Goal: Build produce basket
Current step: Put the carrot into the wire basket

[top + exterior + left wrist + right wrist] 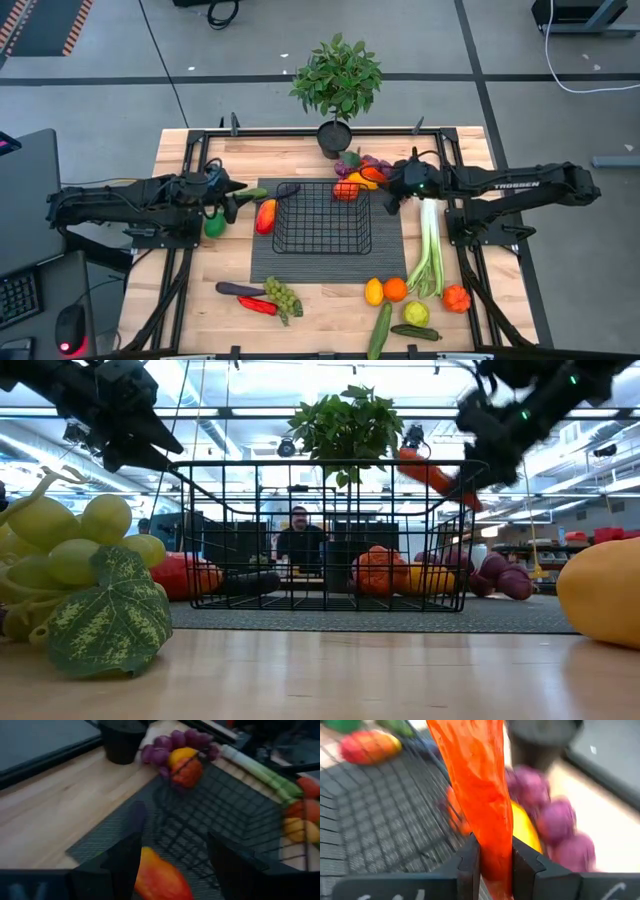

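A long orange toy carrot is clamped between the two dark fingers of the right gripper, and it is held raised above the table near the basket's 1 o'clock corner in the high view. The black wire-mesh rectangular basket is set on a dark grey ribbed mat at the table's centre; no produce can be made out inside it. Purple toy grapes and a yellow fruit are seen beyond the carrot. The left gripper is held with its fingers parted and empty at the basket's 9 o'clock side, above a red-and-yellow pepper. More toy produce, including a pale-green leek, is spread from 3 to 6 o'clock.
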`<state>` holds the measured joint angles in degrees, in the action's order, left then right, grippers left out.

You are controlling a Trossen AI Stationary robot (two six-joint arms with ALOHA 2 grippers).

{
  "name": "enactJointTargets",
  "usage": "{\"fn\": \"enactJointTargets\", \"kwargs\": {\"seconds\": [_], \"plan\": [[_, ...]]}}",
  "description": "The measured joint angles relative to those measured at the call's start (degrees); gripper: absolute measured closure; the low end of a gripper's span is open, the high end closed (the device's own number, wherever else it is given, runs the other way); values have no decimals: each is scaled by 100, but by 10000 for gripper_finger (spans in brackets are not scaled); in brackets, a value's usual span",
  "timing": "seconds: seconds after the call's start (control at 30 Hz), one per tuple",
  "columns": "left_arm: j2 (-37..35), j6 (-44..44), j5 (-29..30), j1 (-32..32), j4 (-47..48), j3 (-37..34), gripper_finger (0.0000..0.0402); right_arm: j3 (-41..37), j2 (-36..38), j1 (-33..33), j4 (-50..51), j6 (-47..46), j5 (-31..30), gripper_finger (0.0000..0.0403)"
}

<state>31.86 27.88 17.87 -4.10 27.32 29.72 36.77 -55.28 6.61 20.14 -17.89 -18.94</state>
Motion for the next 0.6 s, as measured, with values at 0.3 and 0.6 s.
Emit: {"fn": "enactJointTargets", "kwargs": {"seconds": [0.3,0.6], "plan": [[127,473,716,-2,676,34,170,1061,-975,-735,-75,603,-44,324],[153,448,800,-2,760,34,170,1188,-1793,-976,-288,393,112,280]]}}
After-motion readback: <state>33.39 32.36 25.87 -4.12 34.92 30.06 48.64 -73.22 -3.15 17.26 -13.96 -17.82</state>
